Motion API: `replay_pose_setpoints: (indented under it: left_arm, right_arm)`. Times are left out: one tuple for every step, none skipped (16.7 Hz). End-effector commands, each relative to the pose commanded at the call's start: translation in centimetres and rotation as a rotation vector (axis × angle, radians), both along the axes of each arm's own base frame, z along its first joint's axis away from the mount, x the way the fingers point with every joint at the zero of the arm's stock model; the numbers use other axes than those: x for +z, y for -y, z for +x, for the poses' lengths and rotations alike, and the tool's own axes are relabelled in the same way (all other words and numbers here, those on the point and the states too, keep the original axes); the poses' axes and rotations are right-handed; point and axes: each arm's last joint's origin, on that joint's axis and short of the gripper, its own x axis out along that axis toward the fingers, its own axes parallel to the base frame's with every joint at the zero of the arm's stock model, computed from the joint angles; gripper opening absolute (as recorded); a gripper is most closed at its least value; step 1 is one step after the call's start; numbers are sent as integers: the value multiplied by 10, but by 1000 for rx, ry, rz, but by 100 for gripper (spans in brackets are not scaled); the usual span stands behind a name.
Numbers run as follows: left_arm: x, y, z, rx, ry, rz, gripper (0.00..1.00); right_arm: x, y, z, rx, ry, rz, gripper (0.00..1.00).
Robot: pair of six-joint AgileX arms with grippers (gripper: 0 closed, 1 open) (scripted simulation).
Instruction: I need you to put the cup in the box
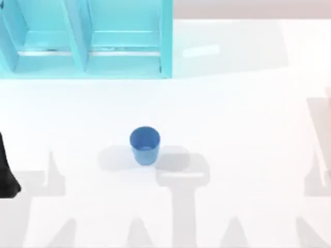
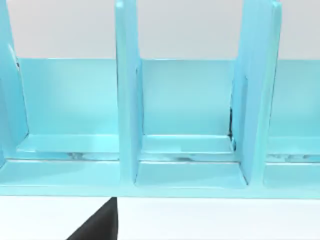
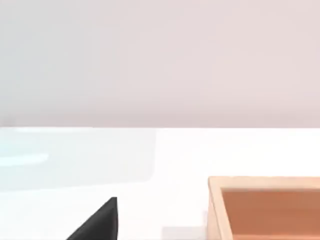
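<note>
Upright, the cup (image 1: pixel 144 145) stands mid-bench (image 1: pixel 248 129), well apart from the turquoise shelf (image 1: pixel 88 41) and the wooden box (image 3: pixel 265 207). Likely light, stiff, slick plastic; grip across the rim. Jaw state on either arm: cannot tell.

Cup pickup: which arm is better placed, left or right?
Probably left. The cup stands upright slightly left of the table's middle, and the left arm shows at the left edge. The teal shelf unit sits far-left, a wooden box nearer the right arm.
</note>
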Motion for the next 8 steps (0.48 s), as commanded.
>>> replay_pose_setpoints:
  left_arm:
    - [0,0,0,0,0,0,100]
    - [0,0,0,0,0,0,100]
    - [0,0,0,0,0,0,100]
    - [0,0,0,0,0,0,100]
    - [0,0,0,0,0,0,100]
    - [0,0,0,0,0,0,100]
    - [0,0,0,0,0,0,100]
    - [0,0,0,0,0,0,100]
  right_arm:
    - [0,0,0,0,0,0,100]
    - [0,0,0,0,0,0,100]
    - [2,0,0,2,-4,3,100]
    - [6,-1,0,6,-11,8,100]
    - [12,-2,0,13,-24,16,100]
    - [21,-3,0,23,-42,27,100]
    - [31,-5,1,35,-65,41,100]
    - [43,-7,2,48,-91,56,100]
